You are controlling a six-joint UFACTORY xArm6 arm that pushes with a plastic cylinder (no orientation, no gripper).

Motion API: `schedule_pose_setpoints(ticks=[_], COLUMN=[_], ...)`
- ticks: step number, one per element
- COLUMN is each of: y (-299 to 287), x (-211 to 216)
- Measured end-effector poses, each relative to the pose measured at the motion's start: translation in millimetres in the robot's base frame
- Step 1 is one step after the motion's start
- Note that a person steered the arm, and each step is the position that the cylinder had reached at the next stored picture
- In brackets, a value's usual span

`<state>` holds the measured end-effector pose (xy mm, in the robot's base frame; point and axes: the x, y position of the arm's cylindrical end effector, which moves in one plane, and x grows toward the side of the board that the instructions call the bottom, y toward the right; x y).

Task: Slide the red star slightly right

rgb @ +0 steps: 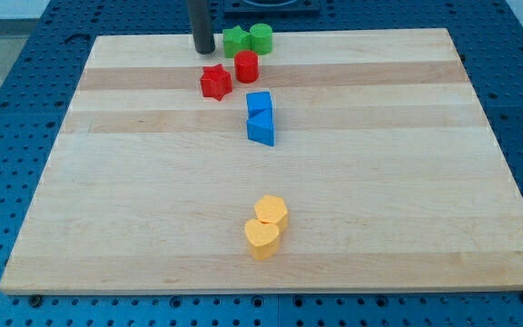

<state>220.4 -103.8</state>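
Rod first: my tip (204,49) rests on the pale wooden board (152,227) near the view's top edge, at the end of a straight dark rod that comes down from above the frame. There are no jaws on this rig to stand wide, narrow or closed on anything; the tip is bare and touches no block that I can see.

Just to the view's right of my tip sits the green star-shaped block (235,41), with a narrow gap between them, and pressed against that block's right side is the green round cylinder block (261,37).

Below and slightly right of my tip lies the red star-shaped block (215,82), the one the task names. It sits in the upper middle of the board, clearly apart from my tip (board shows between them). Just up and to its right stands the red cylinder block (246,65), very close to the star, though I cannot tell whether the two touch.

Further down the view, right of the red star, the blue cube-like block (259,102) sits on the top edge of the blue triangular wedge block (261,130), the pair touching.

Well apart, toward the view's bottom, the yellow hexagonal block (271,212) touches the yellow heart-shaped block (262,240) below it.
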Motion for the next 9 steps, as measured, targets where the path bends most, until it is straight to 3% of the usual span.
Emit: schedule_pose_setpoints(ticks=[4, 7, 9], y=[68.1, 28.8, -31.6], x=[-12.1, -10.7, 29.3])
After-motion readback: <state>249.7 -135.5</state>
